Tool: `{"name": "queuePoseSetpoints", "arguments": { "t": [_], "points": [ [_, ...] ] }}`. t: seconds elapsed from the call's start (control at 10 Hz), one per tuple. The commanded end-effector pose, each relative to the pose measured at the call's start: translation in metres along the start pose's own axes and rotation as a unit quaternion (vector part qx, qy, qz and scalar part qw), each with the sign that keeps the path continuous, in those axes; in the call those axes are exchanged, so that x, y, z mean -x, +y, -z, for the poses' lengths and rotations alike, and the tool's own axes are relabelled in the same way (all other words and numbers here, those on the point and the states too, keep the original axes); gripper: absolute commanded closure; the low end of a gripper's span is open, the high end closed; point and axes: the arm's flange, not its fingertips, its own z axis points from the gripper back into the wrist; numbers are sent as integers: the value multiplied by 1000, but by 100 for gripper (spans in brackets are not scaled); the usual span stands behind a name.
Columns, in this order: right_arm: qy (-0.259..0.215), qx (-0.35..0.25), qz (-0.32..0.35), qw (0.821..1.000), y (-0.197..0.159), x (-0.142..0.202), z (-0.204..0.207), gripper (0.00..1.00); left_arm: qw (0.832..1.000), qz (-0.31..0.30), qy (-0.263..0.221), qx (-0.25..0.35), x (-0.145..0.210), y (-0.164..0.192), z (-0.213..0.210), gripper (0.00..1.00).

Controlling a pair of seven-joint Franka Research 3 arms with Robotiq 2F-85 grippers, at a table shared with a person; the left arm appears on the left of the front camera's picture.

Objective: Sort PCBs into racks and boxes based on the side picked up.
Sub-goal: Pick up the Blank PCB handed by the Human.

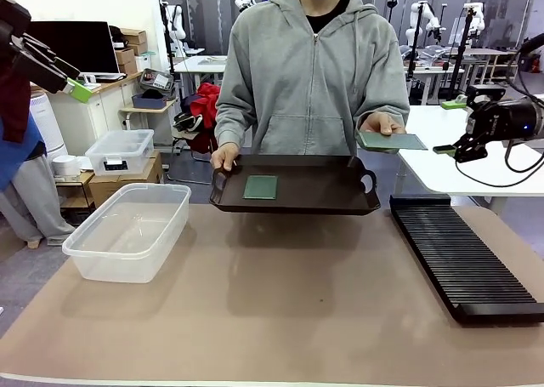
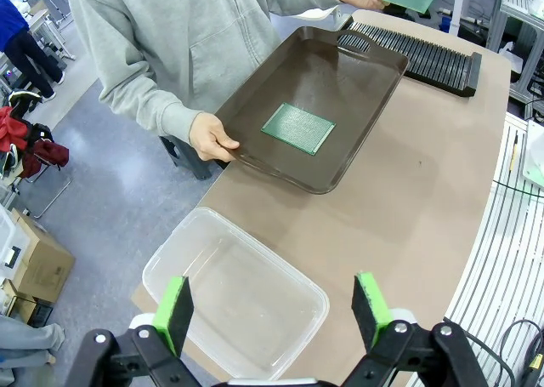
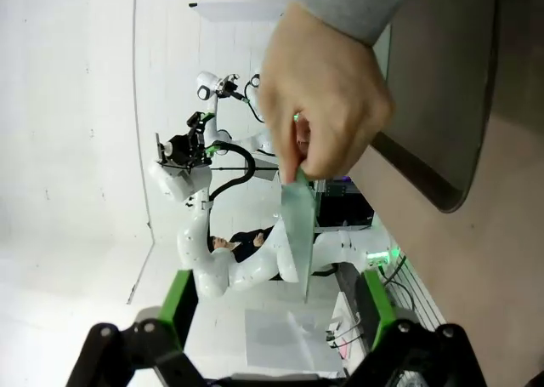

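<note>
One PCB is held out in the person's hand near the right gripper, jaws spread. The other lies in the tray. The left gripper is spread, empty. Boards look thin, stiff and light; pinch the free edge.

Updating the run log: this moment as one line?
person's hand holds out PCB | right gripper jaws open, not gripping | second PCB on tray | left gripper jaws open

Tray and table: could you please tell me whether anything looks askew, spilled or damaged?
Nothing is spilled or damaged. The tray juts past the far edge of the table, held by one hand; one PCB lies flat in it.
</note>
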Motion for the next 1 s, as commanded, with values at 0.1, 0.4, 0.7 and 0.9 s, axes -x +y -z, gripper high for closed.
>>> {"name": "queuePoseSetpoints", "arguments": {
  "t": [0.1,0.4,0.7,0.9],
  "points": [
    [8,-14,4,1000,-6,-14,16,0,1000,-2,0,0,1,1,0,0],
    [15,-19,-18,1000,-13,-27,33,0,1000,-2,0,0,1,1,0,0],
    [29,-36,-31,998,-16,-36,46,0,1000,-2,0,0,1,1,0,0],
    [33,-40,-38,998,-19,-40,53,0,1000,-2,0,0,1,1,0,0]
  ]
}}
